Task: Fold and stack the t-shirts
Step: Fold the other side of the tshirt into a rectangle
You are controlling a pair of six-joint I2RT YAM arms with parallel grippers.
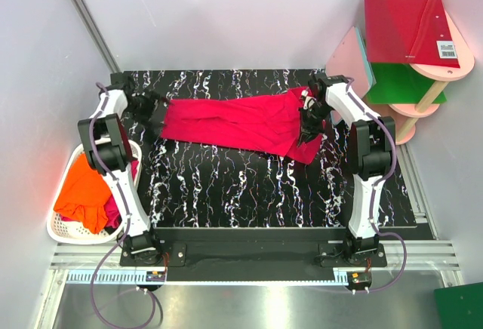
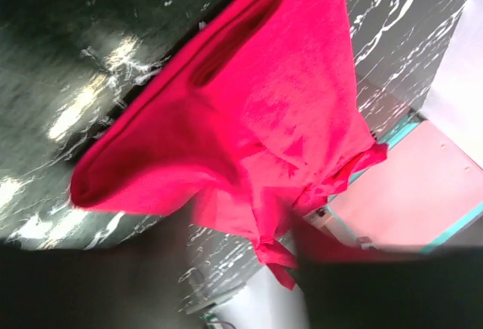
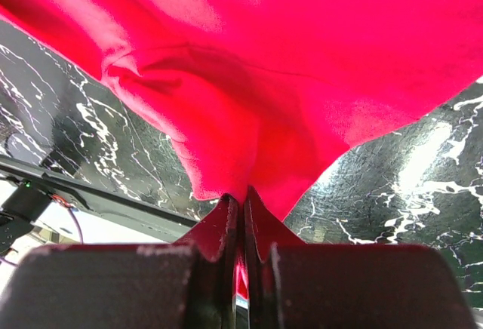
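Our right gripper has its fingers pinched together on the crimson t-shirt, which spreads away from them across the table toward our left gripper. The left fingers are apart.

Right pincer: the crimson t-shirt floods the wrist view and runs off the frame above and to both sides of it, and the pinched edge is lost between the fingers. From above, the left pincer hangs dark over the black table, too small to tell whether it touches the shirt's end. In its wrist view the fingers are only dark blur, a wide gap between them. Well back from it, the left arm covers part of the orange t-shirt.
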